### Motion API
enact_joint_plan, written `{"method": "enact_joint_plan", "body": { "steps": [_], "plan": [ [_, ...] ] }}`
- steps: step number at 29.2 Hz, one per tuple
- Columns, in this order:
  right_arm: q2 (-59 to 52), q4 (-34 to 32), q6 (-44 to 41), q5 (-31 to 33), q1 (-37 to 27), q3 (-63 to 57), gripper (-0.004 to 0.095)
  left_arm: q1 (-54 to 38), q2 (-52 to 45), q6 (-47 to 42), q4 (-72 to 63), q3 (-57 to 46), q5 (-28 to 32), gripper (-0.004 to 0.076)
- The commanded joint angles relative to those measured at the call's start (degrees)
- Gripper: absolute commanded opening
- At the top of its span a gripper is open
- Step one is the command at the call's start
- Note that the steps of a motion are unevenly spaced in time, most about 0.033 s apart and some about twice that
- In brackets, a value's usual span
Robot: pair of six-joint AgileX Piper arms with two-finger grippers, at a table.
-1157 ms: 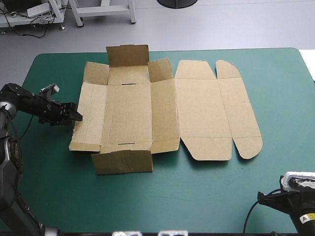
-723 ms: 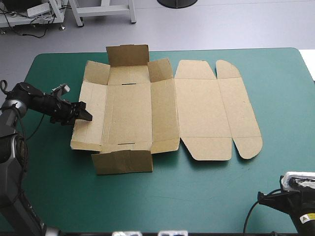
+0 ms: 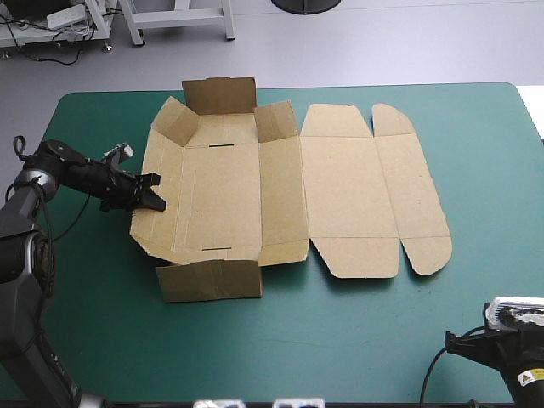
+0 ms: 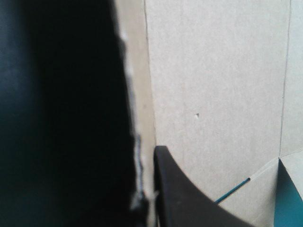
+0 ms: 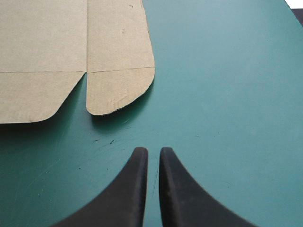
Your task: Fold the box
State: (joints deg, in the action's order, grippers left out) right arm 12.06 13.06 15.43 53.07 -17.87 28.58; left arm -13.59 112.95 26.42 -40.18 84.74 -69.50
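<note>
High view: the box point(image 3: 280, 187) lies opened out on the table point(image 3: 382, 340). Its long axis runs straight away from the left jaws toward the right side. The tray part is nearest those jaws, and the flat lid panels point(image 3: 353, 191) lie beyond it. The left jaws sit at the outer edge of the left wall point(image 3: 161, 153), about midway along it. That wall stands tilted up off the teal-green cover, while most of the sheet lies flat. The far flap point(image 3: 219, 93) is raised, and the near flap point(image 3: 208, 279) lies low on the jaws' near side. The right arm point(image 3: 510, 357) sits at the table's near right corner, well apart from the board.

Left wrist view: brown board fills the space ahead of the jaws. Its frayed edge runs out from between them, with one black finger point(image 4: 189, 198) against the broad face and the other side lost in dark. I judge them clenched on the wall's edge, the sheet pinched between.

Right wrist view: the right jaws are drawn together to a thin slit, fingers point(image 5: 137, 189) gripping nothing. The lid's rounded corner lies ahead and to one side, with bare cover between.

The coming move likely turns on the wall's fold line. It runs parallel to the gripped edge and crosswise to the long axis, just ahead of the left jaws. The left arm is far nearer.
</note>
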Motion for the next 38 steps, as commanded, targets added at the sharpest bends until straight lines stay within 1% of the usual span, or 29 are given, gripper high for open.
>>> {"method": "enact_joint_plan", "body": {
  "steps": [1,5,9,13,27,34,38],
  "plan": [
    [1.1,0.6,0.4,-3.6,-0.2,1.3,0.0071,0.0,-5.7,-0.2,1.3,2.7,-4.3,-0.0006],
    [1.1,0.6,0.4,-4.0,-0.2,1.3,-0.0026,0.0,-10.8,-0.2,1.5,5.4,-4.0,-0.0006],
    [1.1,0.6,0.8,-4.7,-0.2,1.3,-0.0024,0.9,-15.1,0.0,1.8,7.4,-4.0,-0.0006],
    [1.1,0.7,0.8,-6.2,-0.2,1.3,-0.0024,3.8,-19.8,-0.3,2.4,8.8,-4.0,-0.0006],
    [1.1,1.1,0.8,-8.7,-0.2,1.3,-0.0024,25.9,-33.5,-2.9,21.2,15.8,-4.0,-0.0006],
    [1.1,2.2,0.8,-8.9,-0.2,1.3,-0.0024,36.7,-35.7,-2.9,30.6,17.3,-4.0,-0.0006],
    [1.1,2.2,0.8,-9.2,-0.2,1.3,-0.0024,44.6,-35.2,-2.8,40.7,17.3,-4.0,-0.0006]
  ]
}}
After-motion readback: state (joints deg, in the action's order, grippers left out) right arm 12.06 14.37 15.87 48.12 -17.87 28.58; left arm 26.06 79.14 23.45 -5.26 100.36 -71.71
